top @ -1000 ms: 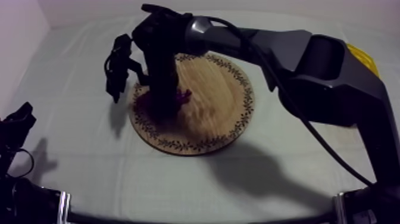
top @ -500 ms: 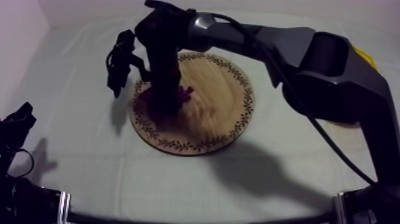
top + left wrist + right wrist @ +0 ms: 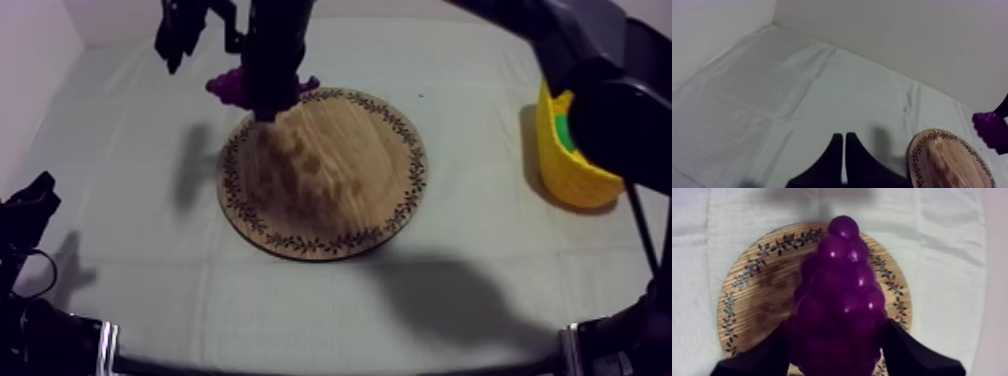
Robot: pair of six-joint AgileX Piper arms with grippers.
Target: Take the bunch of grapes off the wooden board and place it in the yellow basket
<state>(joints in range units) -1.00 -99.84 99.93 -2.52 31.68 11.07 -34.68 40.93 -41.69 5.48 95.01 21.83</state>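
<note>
Bunch of grapes (image 3: 839, 288) in right gripper (image 3: 837, 343), above board (image 3: 340, 190)

Pale walls (image 3: 897, 40) rise behind the grey-white clothed table (image 3: 200, 300).

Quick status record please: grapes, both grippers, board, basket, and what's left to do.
grapes: off the board, held in the air by the right gripper
right gripper: shut on grapes, above the board
left gripper: shut on nothing, low at the table's left side
board: mid-table
basket: at the table's right side, with a green thing inside, kind unclear
left to do: carry grapes across to the basket and release
</note>
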